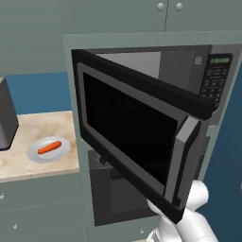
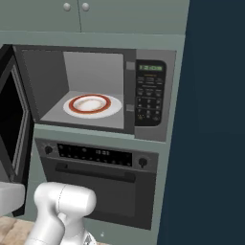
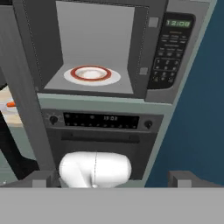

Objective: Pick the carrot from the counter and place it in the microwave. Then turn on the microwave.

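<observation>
From the left base view I see the carrot (image 1: 49, 148) lying on a grey plate (image 1: 35, 154) on the counter (image 1: 42, 127), left of the microwave (image 1: 213, 75), whose door (image 1: 137, 137) stands swung open for loading. The right base view shows its cavity holding a red-rimmed dish (image 2: 92, 105). In the hand view the gripper (image 3: 112, 178) has its jaws spread wide, holding nothing and facing the oven (image 3: 103, 127).
</observation>
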Robot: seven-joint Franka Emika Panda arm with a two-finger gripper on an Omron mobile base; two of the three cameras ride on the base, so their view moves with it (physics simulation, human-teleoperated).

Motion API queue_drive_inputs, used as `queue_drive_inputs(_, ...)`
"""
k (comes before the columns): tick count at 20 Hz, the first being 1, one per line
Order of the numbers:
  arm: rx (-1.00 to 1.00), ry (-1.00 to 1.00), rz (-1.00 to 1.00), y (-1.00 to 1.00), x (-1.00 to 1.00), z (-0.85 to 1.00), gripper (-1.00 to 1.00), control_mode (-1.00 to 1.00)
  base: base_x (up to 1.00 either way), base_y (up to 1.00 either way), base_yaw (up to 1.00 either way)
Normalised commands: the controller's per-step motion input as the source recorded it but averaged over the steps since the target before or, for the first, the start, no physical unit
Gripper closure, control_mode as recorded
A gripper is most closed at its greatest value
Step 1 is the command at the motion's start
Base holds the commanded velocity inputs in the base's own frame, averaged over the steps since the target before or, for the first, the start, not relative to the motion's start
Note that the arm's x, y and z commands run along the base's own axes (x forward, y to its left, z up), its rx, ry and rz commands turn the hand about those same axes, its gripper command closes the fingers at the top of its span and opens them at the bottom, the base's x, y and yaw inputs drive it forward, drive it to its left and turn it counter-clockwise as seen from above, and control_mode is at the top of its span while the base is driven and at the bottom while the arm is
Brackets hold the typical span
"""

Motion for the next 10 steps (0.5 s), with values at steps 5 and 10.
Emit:
queue_drive_inputs(5,0.0,0.0,0.0,0.0,0.0,0.0,-1.0,1.0,-0.46,0.38,0.0)
queue_drive_inputs(10,0.0,0.0,0.0,0.0,0.0,0.0,-1.0,1.0,-0.47,0.6,0.0)
